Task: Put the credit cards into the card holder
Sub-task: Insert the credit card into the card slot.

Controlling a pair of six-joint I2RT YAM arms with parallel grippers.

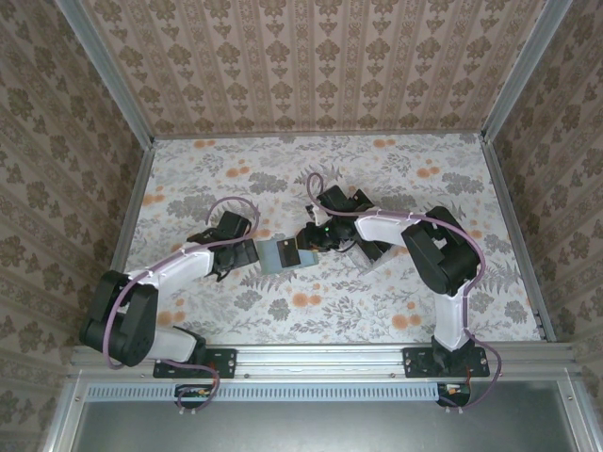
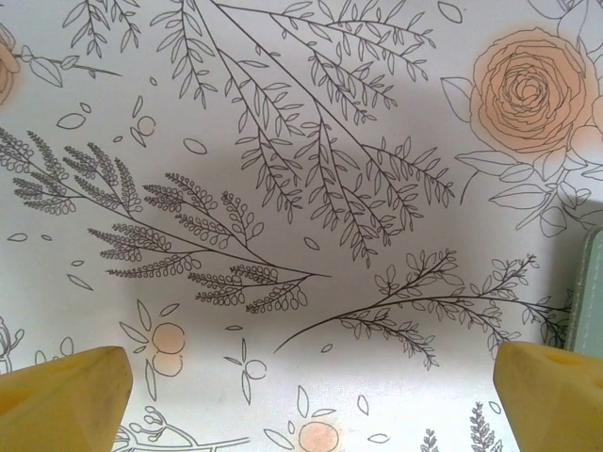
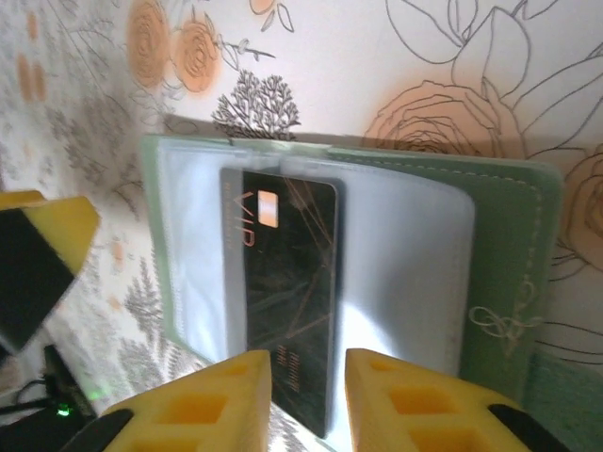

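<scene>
1 credit card (image 3: 283, 273) at the open card holder (image 3: 504, 273)
Right gripper (image 3: 307, 400) closing over the card's end; left gripper (image 2: 301, 400) spread wide, just left of the holder.

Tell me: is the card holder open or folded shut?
Open. The card holder lies spread flat in the right wrist view, clear inner pockets exposed, a dark credit card over one.

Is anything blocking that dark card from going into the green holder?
Nothing visible does. The right gripper is closing over the credit card, which lies over the open card holder, pointing into its clear pocket. Whether the card's tip has slipped under the plastic cannot be told.
</scene>
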